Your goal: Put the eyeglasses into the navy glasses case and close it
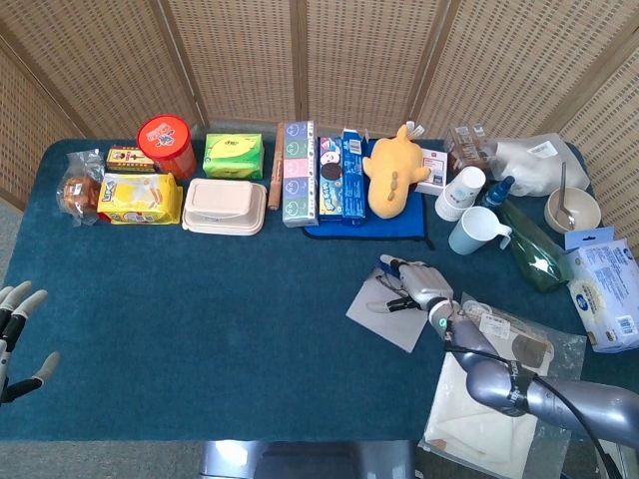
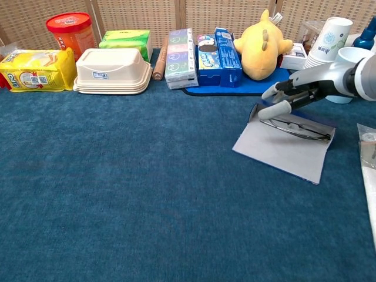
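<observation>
Now, right robot hand (image 2: 292,97), fingers apart, touches eyeglasses (image 2: 295,127) lying lengthwise rightward on the case (image 2: 281,147); bare worktop (image 2: 135,176) leftward.

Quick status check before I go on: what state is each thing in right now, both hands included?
Eyeglasses: folded, lying on the open case, not enclosed.
Glasses case: open, flap spread flat on the table.
Right hand: over the left end of the eyeglasses; grip unclear.
Left hand: at the table's left edge, fingers apart, holding nothing.
Beige lunch box: lid closed.
</observation>
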You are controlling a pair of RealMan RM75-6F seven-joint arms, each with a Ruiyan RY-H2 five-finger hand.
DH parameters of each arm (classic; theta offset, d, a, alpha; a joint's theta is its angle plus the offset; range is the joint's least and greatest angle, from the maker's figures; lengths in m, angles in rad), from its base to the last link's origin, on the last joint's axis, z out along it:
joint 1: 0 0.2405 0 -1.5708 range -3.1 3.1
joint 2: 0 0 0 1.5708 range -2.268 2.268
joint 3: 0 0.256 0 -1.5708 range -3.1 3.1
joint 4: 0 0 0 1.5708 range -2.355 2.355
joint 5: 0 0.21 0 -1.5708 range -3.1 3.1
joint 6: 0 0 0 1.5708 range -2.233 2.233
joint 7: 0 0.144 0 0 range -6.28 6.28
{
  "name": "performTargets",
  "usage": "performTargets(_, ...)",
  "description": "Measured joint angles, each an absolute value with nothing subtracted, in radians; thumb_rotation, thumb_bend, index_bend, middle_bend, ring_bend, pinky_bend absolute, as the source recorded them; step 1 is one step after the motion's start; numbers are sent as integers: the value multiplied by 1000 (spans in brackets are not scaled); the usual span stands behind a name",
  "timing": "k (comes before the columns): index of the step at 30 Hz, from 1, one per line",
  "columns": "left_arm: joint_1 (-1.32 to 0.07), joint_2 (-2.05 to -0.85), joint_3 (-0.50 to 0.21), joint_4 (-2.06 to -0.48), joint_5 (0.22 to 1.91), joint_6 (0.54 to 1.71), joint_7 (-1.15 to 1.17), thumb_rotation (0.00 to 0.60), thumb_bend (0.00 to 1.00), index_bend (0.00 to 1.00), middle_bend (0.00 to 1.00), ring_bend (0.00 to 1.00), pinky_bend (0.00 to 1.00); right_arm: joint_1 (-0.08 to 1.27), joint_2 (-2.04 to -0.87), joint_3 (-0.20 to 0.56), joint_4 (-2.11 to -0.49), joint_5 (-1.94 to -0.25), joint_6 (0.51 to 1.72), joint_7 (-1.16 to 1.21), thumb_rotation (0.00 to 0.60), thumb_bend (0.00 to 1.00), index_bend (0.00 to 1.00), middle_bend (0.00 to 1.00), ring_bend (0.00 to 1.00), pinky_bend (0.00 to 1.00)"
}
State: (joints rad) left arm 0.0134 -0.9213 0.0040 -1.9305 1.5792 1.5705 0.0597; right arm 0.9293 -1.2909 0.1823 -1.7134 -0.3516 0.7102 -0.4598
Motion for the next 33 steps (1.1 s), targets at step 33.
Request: performTargets(33,19,-931,12,-1908,1584,1573,34,600,282,100,60,37,0,881,-1182,19,-1959,-512,850,-395,177,85,0,140,167,145)
